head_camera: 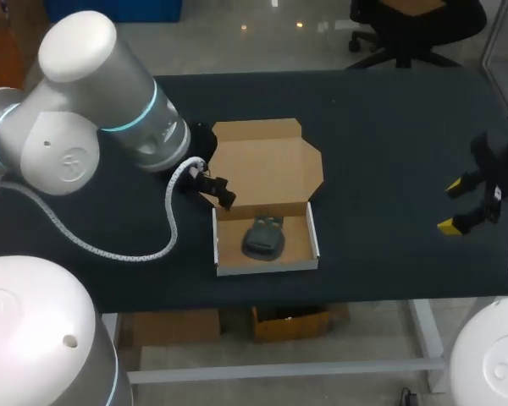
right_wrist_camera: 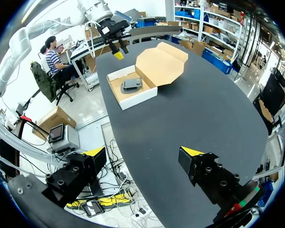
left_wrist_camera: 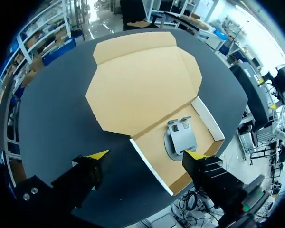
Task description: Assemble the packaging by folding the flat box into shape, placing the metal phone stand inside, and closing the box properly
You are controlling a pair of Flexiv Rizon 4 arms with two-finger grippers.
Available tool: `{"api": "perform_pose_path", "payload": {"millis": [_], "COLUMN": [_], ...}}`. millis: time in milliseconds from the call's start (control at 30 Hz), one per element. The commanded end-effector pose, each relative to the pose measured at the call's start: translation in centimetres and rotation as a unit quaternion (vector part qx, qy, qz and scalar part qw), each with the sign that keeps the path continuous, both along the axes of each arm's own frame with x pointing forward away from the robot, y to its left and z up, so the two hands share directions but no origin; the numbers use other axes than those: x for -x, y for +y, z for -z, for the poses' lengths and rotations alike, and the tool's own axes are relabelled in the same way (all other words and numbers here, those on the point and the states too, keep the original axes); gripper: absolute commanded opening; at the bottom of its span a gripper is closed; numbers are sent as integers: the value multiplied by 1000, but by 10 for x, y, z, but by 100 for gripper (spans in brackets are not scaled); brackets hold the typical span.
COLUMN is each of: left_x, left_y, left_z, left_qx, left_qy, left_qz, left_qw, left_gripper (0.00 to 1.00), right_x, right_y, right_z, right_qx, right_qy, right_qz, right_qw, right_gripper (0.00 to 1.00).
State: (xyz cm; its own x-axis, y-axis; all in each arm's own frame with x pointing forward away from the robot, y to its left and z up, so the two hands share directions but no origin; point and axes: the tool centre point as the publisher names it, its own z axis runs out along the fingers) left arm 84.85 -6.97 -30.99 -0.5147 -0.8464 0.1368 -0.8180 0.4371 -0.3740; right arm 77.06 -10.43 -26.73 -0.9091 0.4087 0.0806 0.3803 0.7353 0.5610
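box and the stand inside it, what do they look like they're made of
The box looks like thin cardboard: matte brown inside, white on the walls' outer face, with crisp fold lines. The phone stand looks like grey metal with a dull satin sheen, though painted plastic cannot be ruled out.

Box [head_camera: 267, 165]: brown kraft inside, lid incl.; outer walls white.
Phone stand [head_camera: 263, 239]: dk grey, plain.
Table [head_camera: 389, 152]: black, no pattern.
Left gripper [left_wrist_camera: 146, 154]: blk body, yellow tips.
Right gripper [head_camera: 453, 207]: blk body, yellow tips.
Left arm [head_camera: 76, 110]: white shell w/ cyan ring.
Cable [head_camera: 169, 203]: white, ribbed.
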Motion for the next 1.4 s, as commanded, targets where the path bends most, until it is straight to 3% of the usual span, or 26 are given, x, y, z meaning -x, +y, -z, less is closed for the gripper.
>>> {"api": "perform_pose_path", "payload": {"millis": [33,667,767,800,1067,1400], "left_x": [2,2,-5,-7,-27,-57], "left_y": [17,17,21,24,43,60], "left_z": [-3,-3,-2,-4,-4,12], "left_qx": [46,46,51,67,104,169], "left_qy": [-8,-8,-16,-24,-42,-28], "left_qz": [73,73,64,67,104,142], "left_qw": [996,996,997,995,988,975], "left_gripper": [100,100,100,100,100,100], "right_x": [1,1,1,1,1,1], "right_y": [-1,-1,-1,-1,-1,-1], "right_z": [0,0,0,0,0,0], "right_qx": [-1,-1,-1,-1,-1,-1], "right_qy": [-1,-1,-1,-1,-1,-1], "right_qz": [-1,-1,-1,-1,-1,-1], "right_qw": [1000,1000,1000,1000,1000,1000], "right_gripper": [100,100,100,100,100,100]}}
